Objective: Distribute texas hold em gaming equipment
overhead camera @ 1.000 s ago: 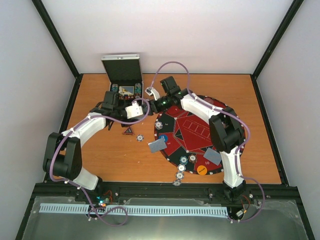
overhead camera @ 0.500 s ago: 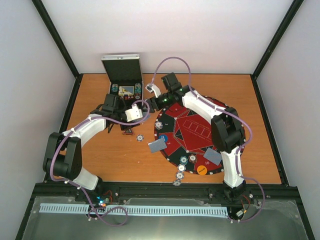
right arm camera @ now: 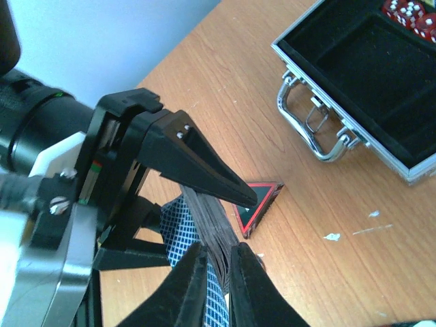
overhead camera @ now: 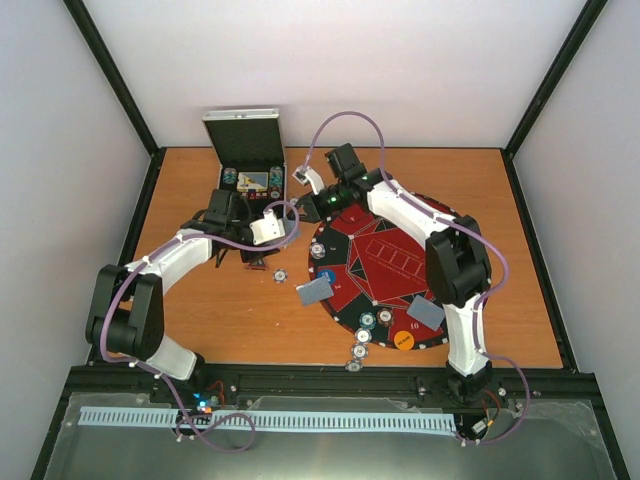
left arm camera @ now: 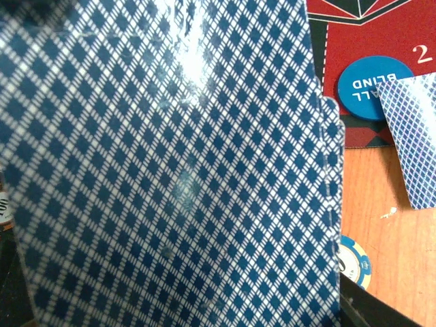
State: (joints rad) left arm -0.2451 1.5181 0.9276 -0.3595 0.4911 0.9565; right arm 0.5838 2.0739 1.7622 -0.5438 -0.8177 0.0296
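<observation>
Right gripper (right arm camera: 218,259) shifted slightly, pinching cards (right arm camera: 178,228), disc (left arm camera: 375,87): BLIND

Bare table (overhead camera: 250,325) is open at the near left and far right. Between the open case (overhead camera: 245,165) and the round mat (overhead camera: 395,265), the left arm (overhead camera: 175,250) and right arm (overhead camera: 405,210) crowd the gap, meeting at a deck (right arm camera: 208,225). A triangular marker (right arm camera: 257,204), chip (overhead camera: 281,273) and card (overhead camera: 314,291) seem to lie just near of them.

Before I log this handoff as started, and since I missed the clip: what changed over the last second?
The right arm drew its wrist slightly toward the far edge, its cable arching higher. The left gripper, holding the deck of cards, eased slightly nearer, hiding more of the triangular marker. The right gripper pinches the deck's edge. The loose card, chips and case stayed put.
</observation>
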